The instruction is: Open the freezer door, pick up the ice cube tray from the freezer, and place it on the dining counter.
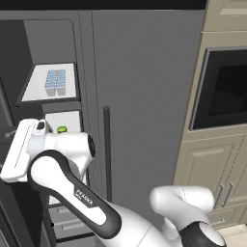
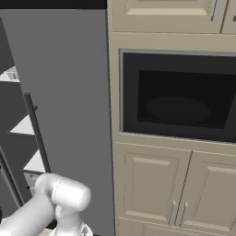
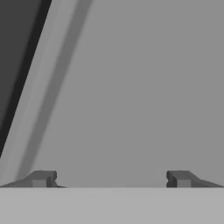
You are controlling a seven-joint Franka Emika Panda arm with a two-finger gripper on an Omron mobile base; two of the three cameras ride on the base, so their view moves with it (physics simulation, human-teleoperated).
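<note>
The freezer (image 1: 50, 43) stands open, its white shelves showing. The ice cube tray (image 1: 55, 83), pale blue with little cells, lies on the upper shelf; a corner of the tray (image 2: 13, 73) peeks in at the left of the right base view. The freezer door (image 1: 6, 96) is swung out at the far left edge. My white hand (image 1: 19, 149) hangs low in front of the shelves, below and left of the tray. In the hand view my gripper (image 3: 111, 179) is open, fingertips (image 3: 43, 178) wide apart, nothing between them, facing a flat grey surface. The dining counter is out of view.
A tiny green round item (image 1: 61, 129) sits on the shelf below the tray. Grey drawers (image 1: 67, 222) lie under the shelves. The wider plain grey door (image 1: 144, 96) with its dark bar handle (image 1: 107, 154) is shut. A black built-in microwave (image 2: 179, 97) and beige cabinets (image 2: 152, 184) stand to the right.
</note>
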